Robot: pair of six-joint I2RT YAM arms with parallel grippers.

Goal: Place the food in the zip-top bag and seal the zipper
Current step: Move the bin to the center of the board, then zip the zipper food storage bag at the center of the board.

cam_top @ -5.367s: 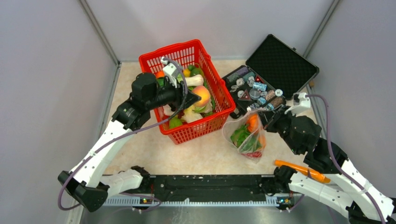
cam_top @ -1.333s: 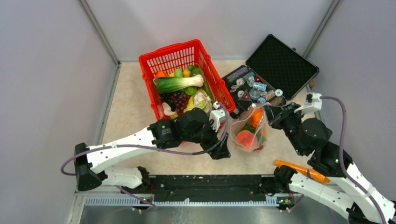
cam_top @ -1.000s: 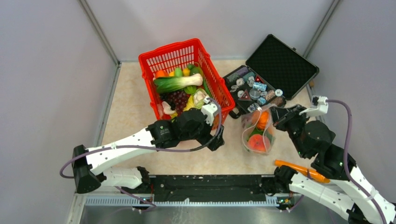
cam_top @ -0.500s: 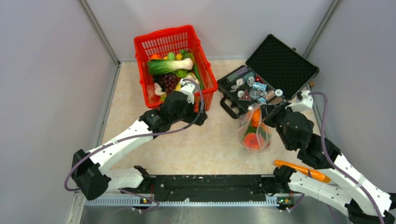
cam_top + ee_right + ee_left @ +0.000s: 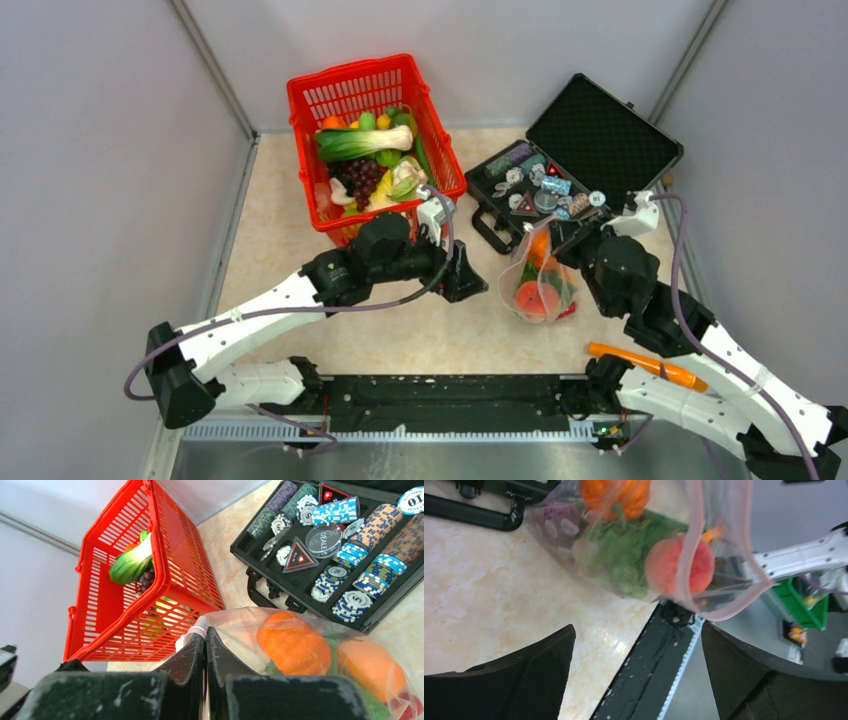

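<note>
The clear zip-top bag (image 5: 538,282) hangs on the table right of centre, holding a small pumpkin (image 5: 292,642), green lettuce (image 5: 624,555), an orange round (image 5: 370,665) and a red-orange ball (image 5: 679,566). Its pink zipper strip (image 5: 692,540) curves open at the mouth. My right gripper (image 5: 206,636) is shut on the bag's top edge and holds it up; it also shows in the top view (image 5: 558,236). My left gripper (image 5: 468,276) is open and empty just left of the bag, which lies beyond its spread fingers (image 5: 539,675).
The red basket (image 5: 300,100) with more toy food stands at the back left. The open black case (image 5: 600,130) of poker chips lies at the back right, close behind the bag. An orange object (image 5: 640,365) lies near the right arm's base.
My left arm has swung from the red basket toward the bag, gripper open. The basket had been pushed back and left just before. The right gripper keeps hold of the bag.
</note>
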